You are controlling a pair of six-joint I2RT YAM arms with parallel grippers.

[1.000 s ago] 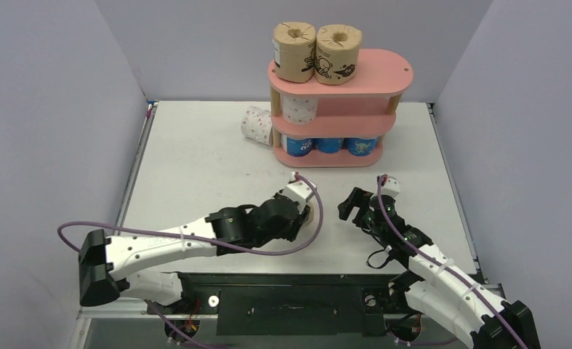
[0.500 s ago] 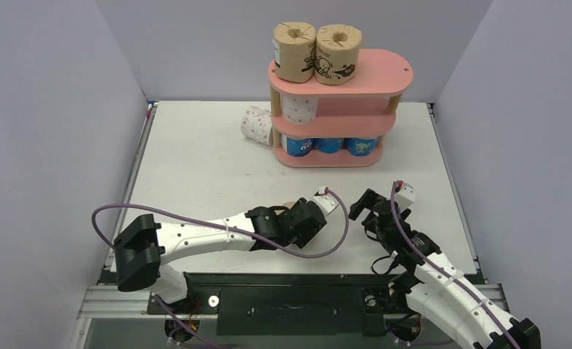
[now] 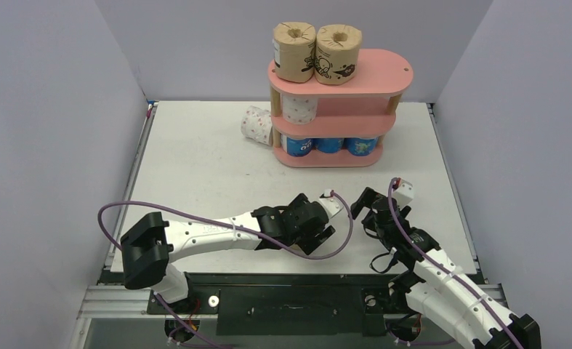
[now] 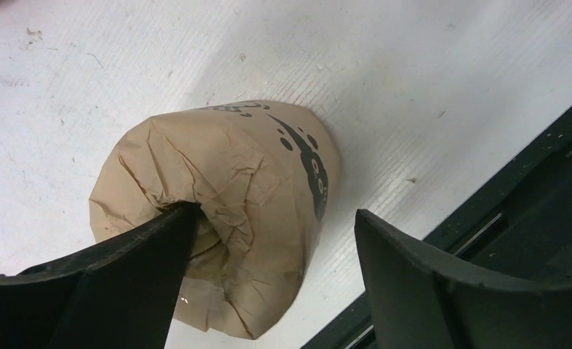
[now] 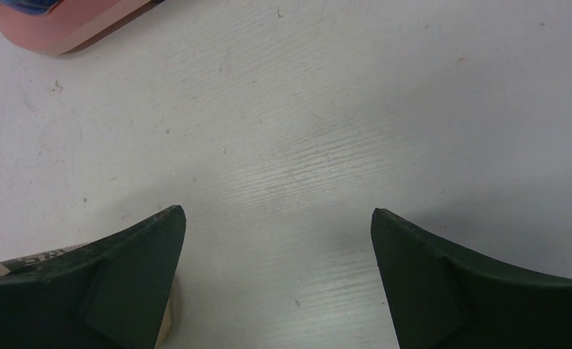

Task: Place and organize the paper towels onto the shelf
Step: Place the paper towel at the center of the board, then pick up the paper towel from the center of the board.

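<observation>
Near the front edge of the surface (image 3: 195, 167), a brown roll (image 4: 232, 196) with black print stands upright between the fingers of the left tool (image 4: 275, 214). That tool stands partly spread and clamps nothing. One finger (image 4: 123, 283) seems to meet the roll's crumpled end, though from this angle it may only overlap it. The other finger (image 4: 442, 291) stands clear of the wrapper, with bare surface showing between them. Just to the right, the right tool (image 5: 277, 212) hangs low over the surface with its fingers wide and nothing between them. A sliver of brown wrapper shows behind the finger at the left of its own view. From above, the brown roll is hidden under the left tool. At the back of the surface stands the pink shelf (image 3: 395, 73). Its top board carries two more brown rolls (image 3: 294, 52) upright side by side at the left end. The middle board holds one white roll with pink dots (image 3: 299, 109), also at the left. The bottom board holds three blue rolls (image 3: 328, 145) in a row. A second dotted roll (image 3: 256, 123) lies on the surface just beside the shelf's left post.
</observation>
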